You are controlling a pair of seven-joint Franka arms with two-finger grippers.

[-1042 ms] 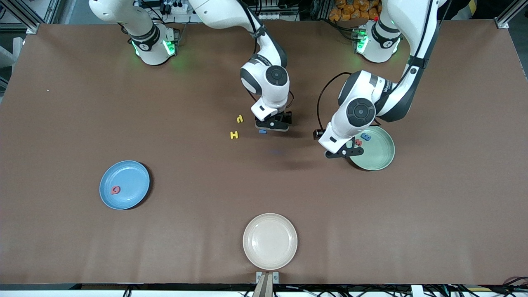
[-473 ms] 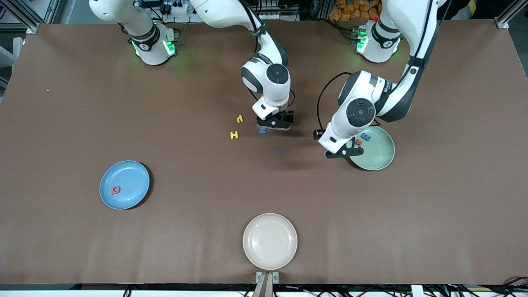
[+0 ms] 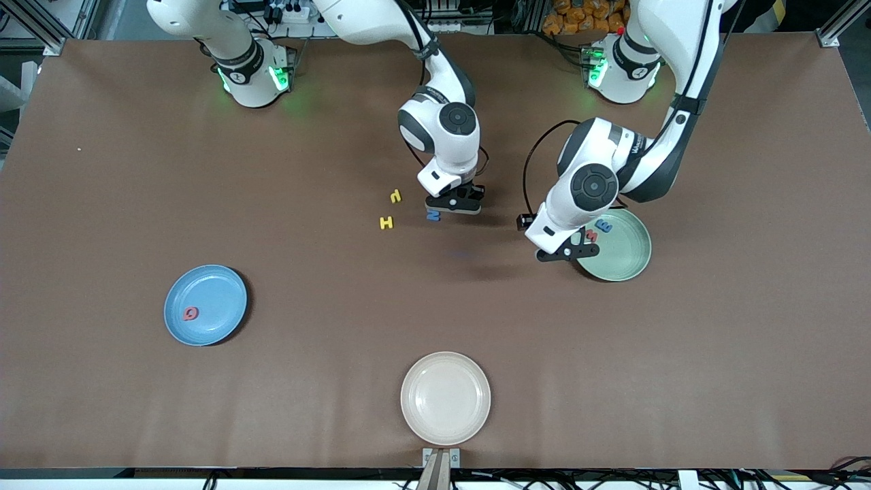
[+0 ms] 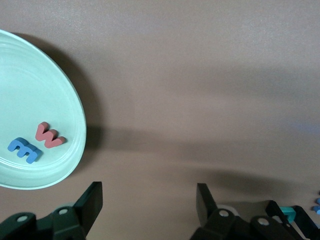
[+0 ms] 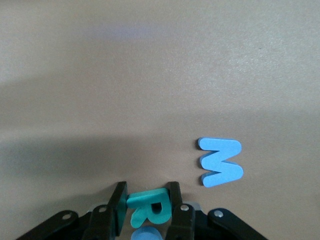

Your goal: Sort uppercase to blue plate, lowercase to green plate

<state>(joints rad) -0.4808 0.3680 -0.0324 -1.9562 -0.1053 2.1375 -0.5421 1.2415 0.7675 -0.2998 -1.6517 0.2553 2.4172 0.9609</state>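
The teal-green R (image 5: 148, 210) sat pinched between the 2 fingers of the right pincer (image 5: 147, 202), down at the worktop (image 3: 340, 170) near its middle, with the fingers closed against the letter's sides. A round blue letter (image 5: 146, 234) showed just beside the R, under the pincer. The blue M (image 5: 220, 162) lay flat on the worktop close by, apart from the R and untouched; in the front view it (image 3: 433, 215) peeked out at the edge of the right pincer (image 3: 454, 203). The yellow H (image 3: 386, 222) and a small yellow letter (image 3: 395, 196) lay beside each other a little toward the right arm's end, the H nearer the front camera. The blue plate (image 3: 218, 282) stood well apart toward that same end and held the red Q (image 3: 191, 313). The green plate (image 3: 626, 255) lay toward the left arm's end and held 2 lowercase letters close side by side, the red w (image 4: 48, 135) and the blue m (image 4: 23, 149). The left pincer (image 4: 147, 200) waited over the bare worktop just beside the green plate's rim, fingers spread wide apart and holding nothing. A cream plate (image 3: 446, 398) rested nearest the front camera, with nothing on it.
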